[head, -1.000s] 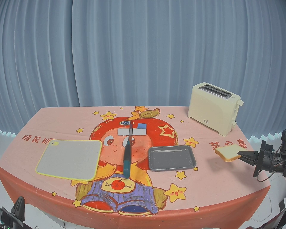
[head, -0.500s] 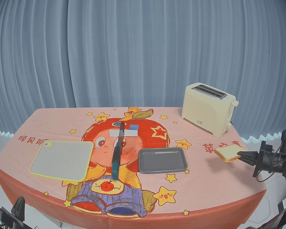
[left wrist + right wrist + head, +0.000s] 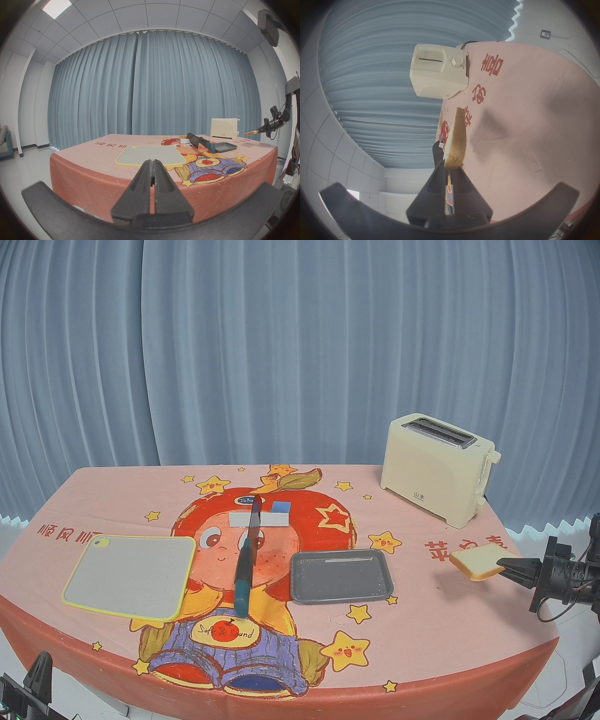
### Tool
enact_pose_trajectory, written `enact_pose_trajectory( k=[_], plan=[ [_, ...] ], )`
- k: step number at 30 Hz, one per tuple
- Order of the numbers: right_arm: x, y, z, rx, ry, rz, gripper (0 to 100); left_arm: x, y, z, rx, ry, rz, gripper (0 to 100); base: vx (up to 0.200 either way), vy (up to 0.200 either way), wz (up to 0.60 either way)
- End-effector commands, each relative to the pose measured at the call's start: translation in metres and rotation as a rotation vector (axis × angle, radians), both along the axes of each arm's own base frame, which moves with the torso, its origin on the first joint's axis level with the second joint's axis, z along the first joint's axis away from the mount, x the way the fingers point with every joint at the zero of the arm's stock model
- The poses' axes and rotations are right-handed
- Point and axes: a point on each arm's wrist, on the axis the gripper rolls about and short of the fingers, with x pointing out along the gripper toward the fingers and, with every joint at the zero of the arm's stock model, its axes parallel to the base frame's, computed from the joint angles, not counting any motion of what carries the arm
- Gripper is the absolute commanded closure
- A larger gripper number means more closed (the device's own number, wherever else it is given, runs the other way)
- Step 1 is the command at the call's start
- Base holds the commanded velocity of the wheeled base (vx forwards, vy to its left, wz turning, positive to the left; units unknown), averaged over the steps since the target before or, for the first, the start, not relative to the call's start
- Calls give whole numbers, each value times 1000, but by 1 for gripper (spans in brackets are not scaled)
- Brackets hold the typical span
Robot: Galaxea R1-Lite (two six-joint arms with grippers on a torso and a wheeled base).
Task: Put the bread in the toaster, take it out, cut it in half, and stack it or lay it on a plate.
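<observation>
Bread (image 3: 480,560) is pinched by its edge in the closed right gripper (image 3: 502,563), up in the air near the toaster (image 3: 437,468) but not in it yet. Toasting, cutting and laying it on the plate (image 3: 340,577) are all left. The left gripper (image 3: 153,168) has its jaws pressed together, holding nothing

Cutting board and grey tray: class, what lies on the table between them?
A knife with a teal handle lies between the cutting board and the grey tray, touching neither; the head view shows it.
</observation>
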Motion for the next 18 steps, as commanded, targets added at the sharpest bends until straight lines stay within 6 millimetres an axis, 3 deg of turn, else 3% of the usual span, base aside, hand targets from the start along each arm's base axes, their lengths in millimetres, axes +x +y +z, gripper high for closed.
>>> enact_pose_trajectory(
  k=[1, 18],
  plan=[
    [-3, 1, -3, 1, -3, 4, 100, 1, 0, -5, -1, 18, 1, 100, 0, 0, 0],
    [-6, 3, -6, -4, -22, 9, 100, 1, 0, -5, -1, 18, 1, 100, 0, 0, 0]
  ],
)
